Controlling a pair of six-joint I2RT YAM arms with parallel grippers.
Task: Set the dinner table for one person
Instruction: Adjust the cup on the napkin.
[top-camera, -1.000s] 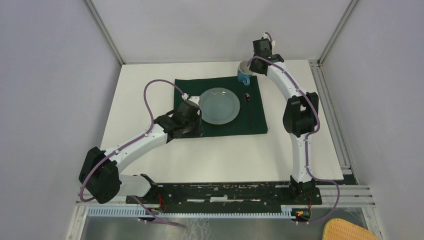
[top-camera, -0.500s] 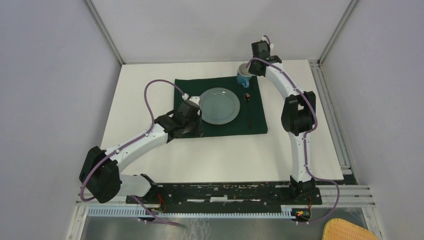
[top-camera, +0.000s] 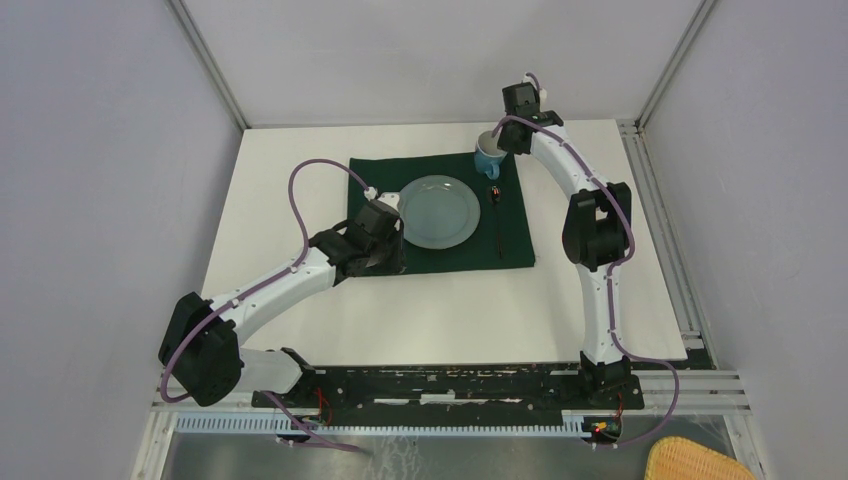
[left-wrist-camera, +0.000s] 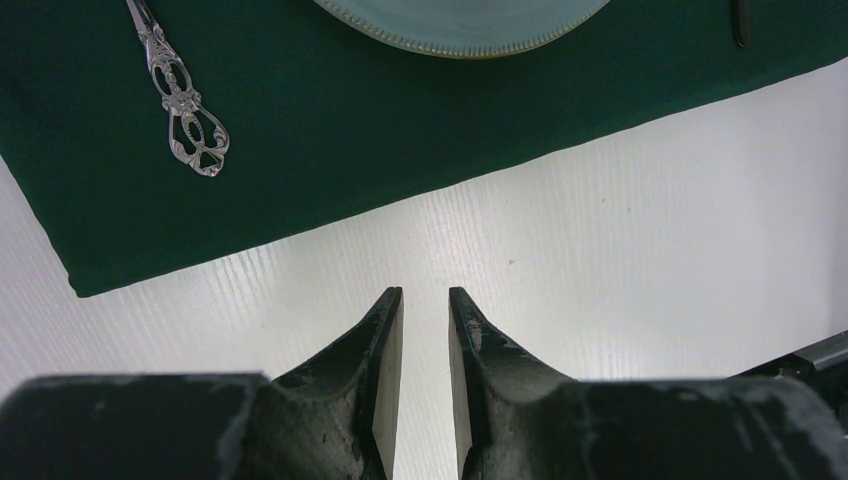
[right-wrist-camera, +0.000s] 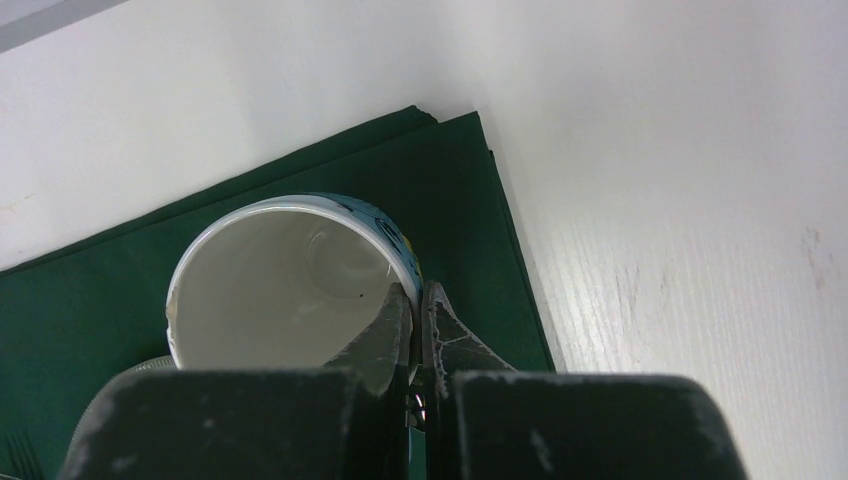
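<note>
The mug (right-wrist-camera: 270, 280) is clamped by its rim in the closed right tool (right-wrist-camera: 412, 295), presumably to be kept upright over the corner of the cloth (right-wrist-camera: 100, 300) below, while the left tool (left-wrist-camera: 425, 300), slightly parted and empty, is held over the white surface (left-wrist-camera: 620, 250) beneath it.

We see bare white dinner table (top-camera: 450, 310) all along the near side, in front of the green cloth (top-camera: 460, 258): room to pass. On that cloth it's tight: plate (top-camera: 438, 211) in the middle, dark utensil (top-camera: 499, 225) just right of it, silver handle (left-wrist-camera: 185, 115) on the left. The mug (top-camera: 486, 157) blocks the far right corner, right gripper (right-wrist-camera: 416, 290) pinched on its rim.
</note>
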